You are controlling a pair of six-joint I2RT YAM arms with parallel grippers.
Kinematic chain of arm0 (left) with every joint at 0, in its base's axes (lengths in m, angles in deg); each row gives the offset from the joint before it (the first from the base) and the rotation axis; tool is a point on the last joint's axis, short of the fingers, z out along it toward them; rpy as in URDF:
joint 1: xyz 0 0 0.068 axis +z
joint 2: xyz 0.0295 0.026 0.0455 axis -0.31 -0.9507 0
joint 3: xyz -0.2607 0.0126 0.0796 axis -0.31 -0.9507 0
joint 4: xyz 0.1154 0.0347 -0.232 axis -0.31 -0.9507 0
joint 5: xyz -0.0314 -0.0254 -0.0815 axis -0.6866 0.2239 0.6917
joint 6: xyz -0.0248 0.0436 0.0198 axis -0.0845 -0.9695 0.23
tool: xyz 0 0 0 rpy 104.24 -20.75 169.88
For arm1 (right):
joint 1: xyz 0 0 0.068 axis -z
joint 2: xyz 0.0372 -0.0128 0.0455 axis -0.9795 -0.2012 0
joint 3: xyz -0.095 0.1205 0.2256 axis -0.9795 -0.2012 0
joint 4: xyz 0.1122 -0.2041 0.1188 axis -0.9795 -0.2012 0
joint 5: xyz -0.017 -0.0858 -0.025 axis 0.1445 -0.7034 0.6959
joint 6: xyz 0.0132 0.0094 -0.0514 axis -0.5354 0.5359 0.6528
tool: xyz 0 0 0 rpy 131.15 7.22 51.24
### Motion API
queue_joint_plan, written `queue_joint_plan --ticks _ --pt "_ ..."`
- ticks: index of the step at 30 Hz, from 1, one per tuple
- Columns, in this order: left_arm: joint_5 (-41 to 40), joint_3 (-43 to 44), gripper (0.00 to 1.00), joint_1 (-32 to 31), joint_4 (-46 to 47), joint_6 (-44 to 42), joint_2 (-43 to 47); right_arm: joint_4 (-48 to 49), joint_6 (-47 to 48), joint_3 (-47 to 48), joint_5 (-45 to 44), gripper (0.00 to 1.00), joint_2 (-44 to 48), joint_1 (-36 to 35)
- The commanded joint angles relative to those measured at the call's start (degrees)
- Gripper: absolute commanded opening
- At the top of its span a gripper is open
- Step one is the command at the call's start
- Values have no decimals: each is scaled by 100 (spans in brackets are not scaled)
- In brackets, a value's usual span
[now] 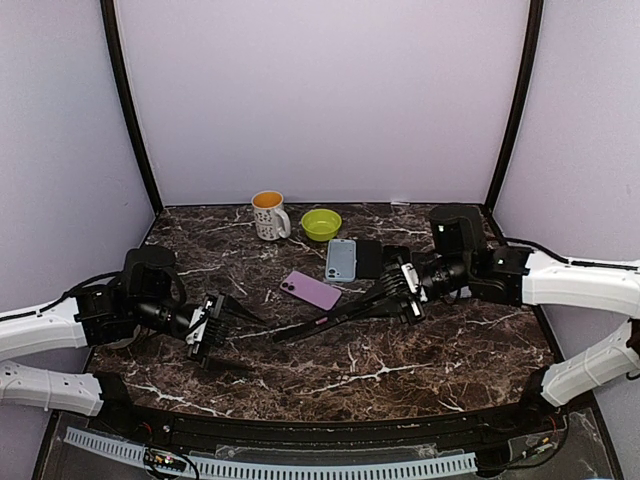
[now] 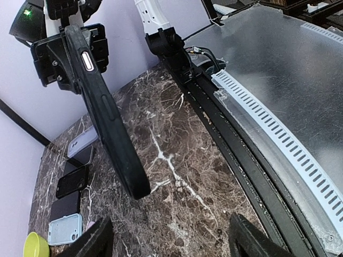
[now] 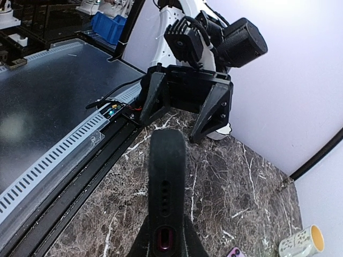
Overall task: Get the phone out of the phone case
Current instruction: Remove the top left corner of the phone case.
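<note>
**A:** Where's the phone case (image 1: 335, 316) right now?

**B:** In the air over the middle of the desk (image 1: 420, 365). The right gripper (image 1: 404, 285) has its fingers clamped on one end. The left gripper (image 2: 171, 233) has its fingers apart just short of the free end, touching nothing.

**A:** Tips for the peel?

**B:** I'd pinch only the case lip at a corner, not phone and case together, then pull while the right holds firm. Grab both and nothing pops out, imo.

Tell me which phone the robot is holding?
The black cased phone, clamped in the right arm's jaws. The purple phone, light blue one and other black ones lie flat on the table.
</note>
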Motion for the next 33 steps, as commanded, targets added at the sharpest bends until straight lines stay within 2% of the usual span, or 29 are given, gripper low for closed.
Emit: queue_joint_plan --ticks 1,7,15,24,33 --pt "450 -111 75 -13 -63 -245 28 -479 712 541 407 0 -151 -134" --pt "567 -199 71 -35 -17 -260 60 -899 954 889 567 0 -514 -290" --pt "721 -212 59 -82 59 -348 -79 -1046 1134 1220 610 0 -846 -444" --pt "794 -205 58 -220 21 -414 -239 -825 1075 1332 618 0 -959 -598" --pt "779 -257 51 -325 117 -408 -210 -621 1058 1469 660 0 -1176 -690"
